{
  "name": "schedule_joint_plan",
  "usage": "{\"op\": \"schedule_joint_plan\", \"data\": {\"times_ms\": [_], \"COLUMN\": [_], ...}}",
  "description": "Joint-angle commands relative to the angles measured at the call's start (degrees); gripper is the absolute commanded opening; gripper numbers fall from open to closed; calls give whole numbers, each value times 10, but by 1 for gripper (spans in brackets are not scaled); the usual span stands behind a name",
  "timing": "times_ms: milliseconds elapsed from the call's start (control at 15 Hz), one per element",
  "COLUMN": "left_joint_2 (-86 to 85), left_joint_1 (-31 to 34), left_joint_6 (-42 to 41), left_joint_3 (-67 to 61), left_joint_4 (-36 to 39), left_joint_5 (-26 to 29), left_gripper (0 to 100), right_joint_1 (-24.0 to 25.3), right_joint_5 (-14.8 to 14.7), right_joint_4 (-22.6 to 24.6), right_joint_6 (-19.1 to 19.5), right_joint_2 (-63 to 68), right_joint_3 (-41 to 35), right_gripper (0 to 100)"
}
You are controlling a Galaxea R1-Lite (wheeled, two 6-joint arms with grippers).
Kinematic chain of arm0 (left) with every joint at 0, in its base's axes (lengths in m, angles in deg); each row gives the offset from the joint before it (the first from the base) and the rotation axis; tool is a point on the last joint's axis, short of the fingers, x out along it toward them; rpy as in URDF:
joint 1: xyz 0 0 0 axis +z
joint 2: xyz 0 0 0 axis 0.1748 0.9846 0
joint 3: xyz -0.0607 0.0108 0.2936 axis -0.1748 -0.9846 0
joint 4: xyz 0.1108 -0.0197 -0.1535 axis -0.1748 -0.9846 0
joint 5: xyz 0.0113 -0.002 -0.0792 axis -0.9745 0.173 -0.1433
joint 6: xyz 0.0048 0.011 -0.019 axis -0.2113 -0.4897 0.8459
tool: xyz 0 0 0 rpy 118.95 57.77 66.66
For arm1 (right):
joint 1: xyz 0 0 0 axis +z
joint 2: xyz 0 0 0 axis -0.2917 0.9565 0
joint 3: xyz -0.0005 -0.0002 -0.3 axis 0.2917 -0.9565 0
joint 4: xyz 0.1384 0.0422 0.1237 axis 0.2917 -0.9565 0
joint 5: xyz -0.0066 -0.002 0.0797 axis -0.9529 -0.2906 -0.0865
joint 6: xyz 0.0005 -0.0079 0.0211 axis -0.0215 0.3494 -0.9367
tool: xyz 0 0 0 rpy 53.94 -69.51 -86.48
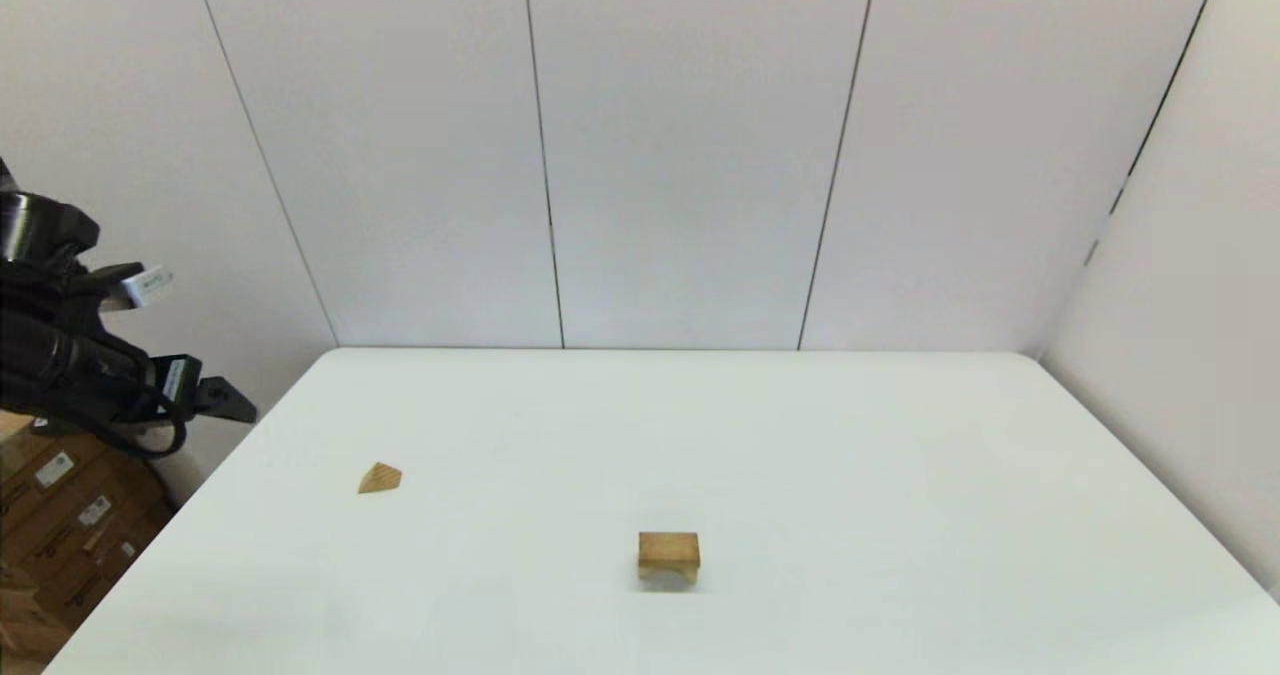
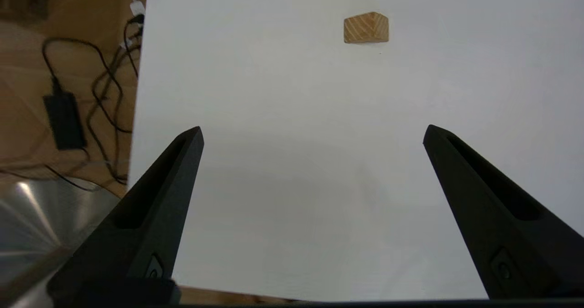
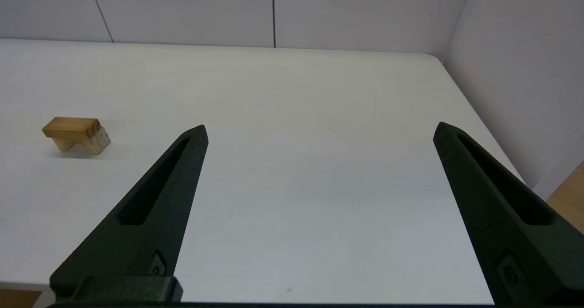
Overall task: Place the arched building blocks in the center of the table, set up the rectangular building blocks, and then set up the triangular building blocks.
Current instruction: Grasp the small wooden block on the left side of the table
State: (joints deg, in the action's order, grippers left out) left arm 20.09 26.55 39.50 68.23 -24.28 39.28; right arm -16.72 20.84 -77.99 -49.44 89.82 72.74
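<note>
On the white table [image 1: 900, 475], two stacked wooden blocks and a third sit well apart while both grippers hang spread and empty.

Near the middle of the table's front half, the arched block [image 1: 669, 556] stands on its two short legs with the curved notch facing down; the right wrist view shows it [image 3: 76, 134] off to the side of the right gripper [image 3: 319, 130], whose two black fingers are spread wide with only bare tabletop between them. The small triangular wedge [image 1: 380, 478] lies toward the table's left side, apart from the arched block; the left gripper [image 2: 312, 132], fingers equally wide apart and holding nothing, is over the table's left edge with the wedge [image 2: 366, 27] ahead of it. The flat rectangular slab lies on top of the arched block.
</note>
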Motion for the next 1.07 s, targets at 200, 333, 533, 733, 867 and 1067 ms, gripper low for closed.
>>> {"op": "schedule_joint_plan", "data": {"times_ms": [200, 333, 533, 733, 867, 1067], "left_joint_2": [166, 201, 244, 276, 295, 327], "left_joint_1": [1, 1, 0, -6, -12, -32], "left_joint_6": [-176, -236, -343, -477, -567, -647], "left_joint_3": [126, 152, 221, 295, 346, 417], "left_joint_4": [-4, -9, -54, -99, -149, -221], "left_joint_5": [2, 3, 3, 3, 3, 1], "left_gripper": [100, 100, 100, 100, 100, 100], "right_joint_1": [0, 0, 0, 0, 0, 0], "right_joint_5": [0, 0, 0, 0, 0, 0], "right_joint_4": [0, 0, 0, 0, 0, 0], "right_joint_6": [0, 0, 0, 0, 0, 0], "right_joint_2": [0, 0, 0, 0, 0, 0], "right_joint_3": [-1, -1, -1, -1, -1, -1], "right_gripper": [100, 100, 100, 100, 100, 100]}}
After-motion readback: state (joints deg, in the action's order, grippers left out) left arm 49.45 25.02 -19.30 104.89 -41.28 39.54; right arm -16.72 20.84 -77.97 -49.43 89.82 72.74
